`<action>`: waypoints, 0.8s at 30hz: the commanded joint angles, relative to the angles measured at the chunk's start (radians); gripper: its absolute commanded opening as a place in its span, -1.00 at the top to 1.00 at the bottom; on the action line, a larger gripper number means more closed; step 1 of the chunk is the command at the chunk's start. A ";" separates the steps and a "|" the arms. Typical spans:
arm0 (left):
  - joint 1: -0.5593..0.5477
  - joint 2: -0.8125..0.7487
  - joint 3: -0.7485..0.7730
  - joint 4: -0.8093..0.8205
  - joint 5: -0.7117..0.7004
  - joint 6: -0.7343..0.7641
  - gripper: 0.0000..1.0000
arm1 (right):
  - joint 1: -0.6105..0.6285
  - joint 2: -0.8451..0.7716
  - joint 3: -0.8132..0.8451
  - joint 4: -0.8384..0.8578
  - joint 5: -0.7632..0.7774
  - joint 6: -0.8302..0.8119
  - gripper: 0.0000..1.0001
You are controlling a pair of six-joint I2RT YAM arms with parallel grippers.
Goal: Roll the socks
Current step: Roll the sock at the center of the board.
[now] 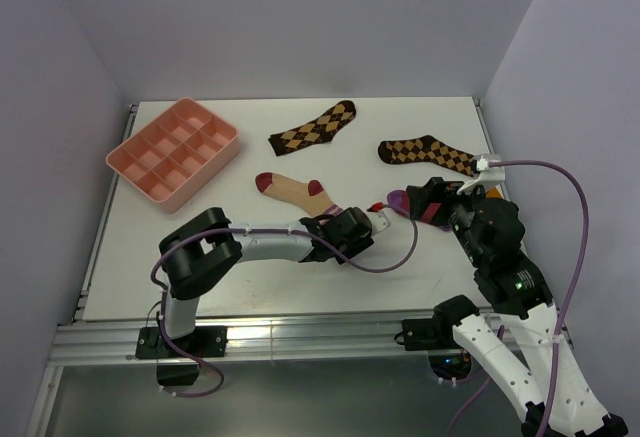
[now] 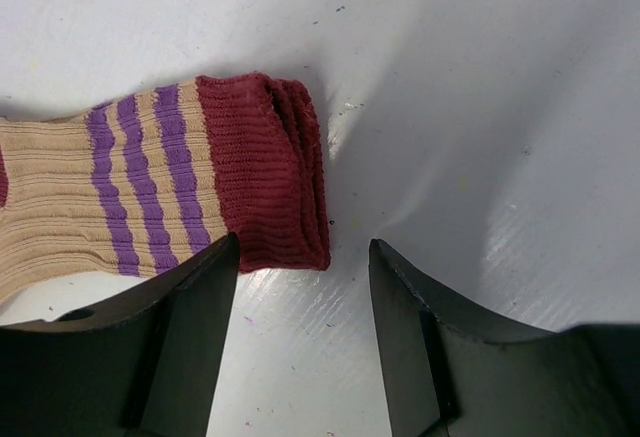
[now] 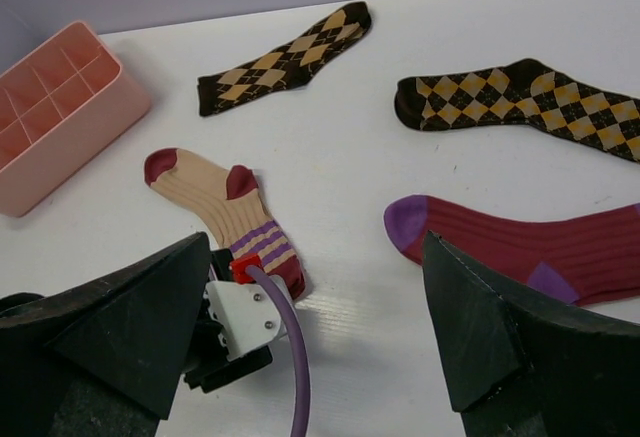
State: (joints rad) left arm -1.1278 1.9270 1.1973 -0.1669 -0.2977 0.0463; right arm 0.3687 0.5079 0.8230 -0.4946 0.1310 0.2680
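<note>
White tabletop [image 1: 250, 287], lilac walls [image 1: 300, 17]; tan sock [image 1: 290, 189] and crimson sock [image 3: 520, 247] lie apart, left gripper [image 2: 300, 257] half-open at cuff [image 2: 275, 172], right gripper [image 3: 317, 242] wide.

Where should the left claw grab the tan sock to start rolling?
Likely at the maroon cuff, the free end nearest the left claw. Come straight down from the cuff side: the tan sock lies flat, and the cuff is its thickest edge.
</note>
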 commanded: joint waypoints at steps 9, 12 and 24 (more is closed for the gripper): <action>-0.007 0.082 0.021 -0.057 -0.083 0.020 0.02 | 0.006 -0.008 -0.024 0.050 0.004 -0.003 -0.84; -0.007 0.093 0.024 -0.069 -0.090 0.014 0.20 | 0.006 -0.012 -0.027 0.053 0.002 -0.001 -0.84; 0.016 0.075 0.081 -0.126 0.044 -0.117 0.99 | 0.004 -0.006 -0.028 0.062 -0.014 0.013 -0.82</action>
State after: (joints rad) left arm -1.1267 1.9831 1.2564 -0.2043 -0.3756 0.0273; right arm 0.3687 0.5034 0.7959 -0.4793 0.1219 0.2714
